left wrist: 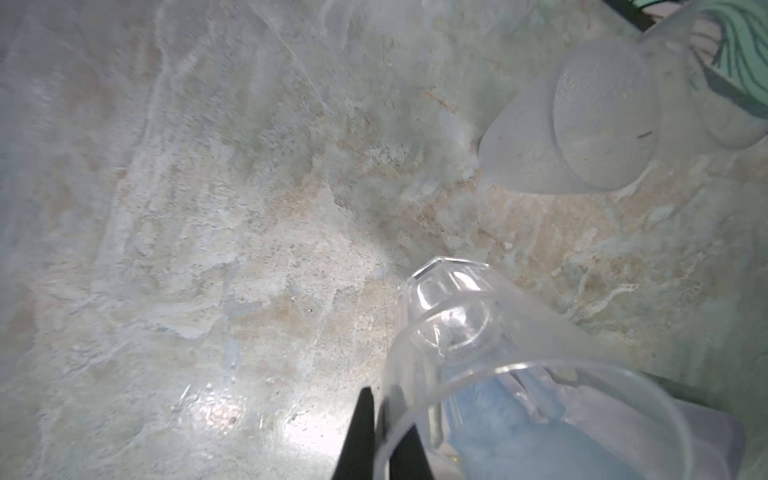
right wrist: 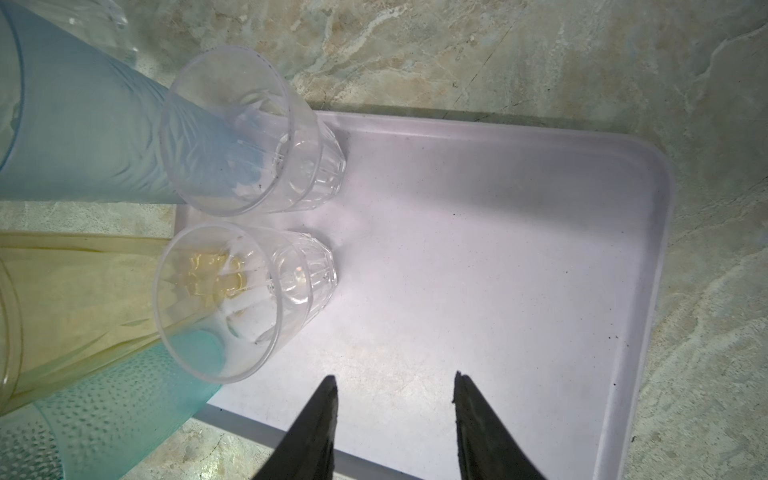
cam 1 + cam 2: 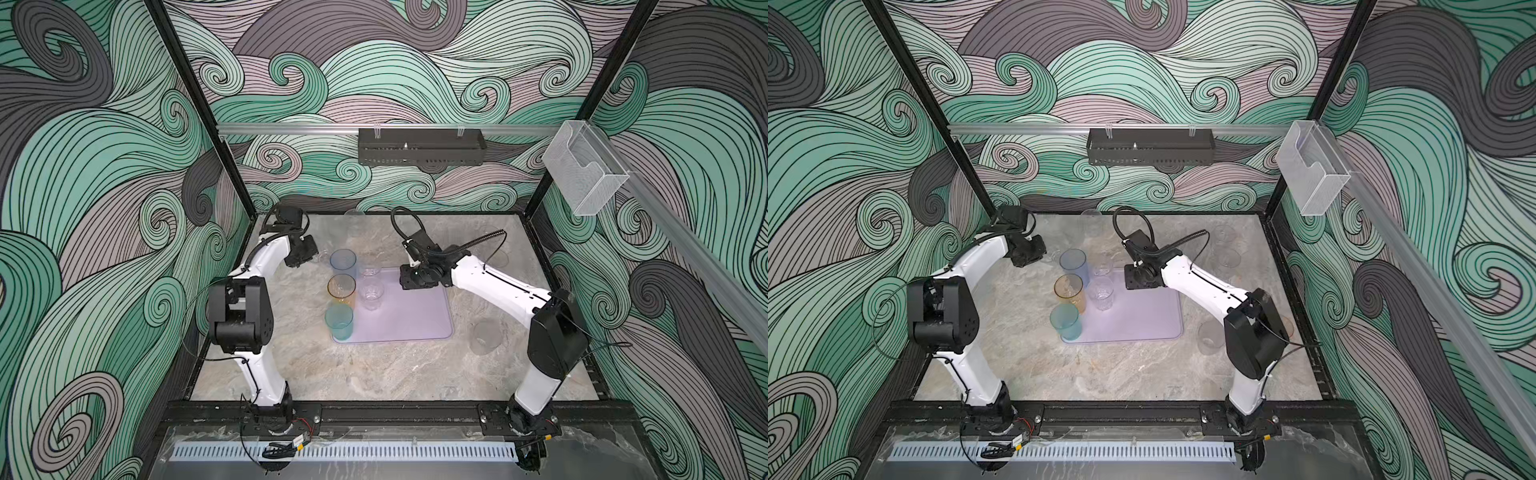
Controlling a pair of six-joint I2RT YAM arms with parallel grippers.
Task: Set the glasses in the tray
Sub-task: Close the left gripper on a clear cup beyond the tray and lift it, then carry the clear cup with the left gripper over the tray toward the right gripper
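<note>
Both top views hang high above the near edge of the table (image 3: 374, 374). They look steeply down toward the far wall (image 3: 395, 83) from far enough off to take in the whole table, and they share almost the entire scene, slightly shifted sideways. The left wrist camera sits close over the table's far left part, looking past the left gripper (image 1: 380, 411) at a clear glass (image 1: 457, 324). The right wrist camera looks down past the right gripper (image 2: 395, 376) from close above the tray (image 2: 498, 249), which both top views also show.
</note>
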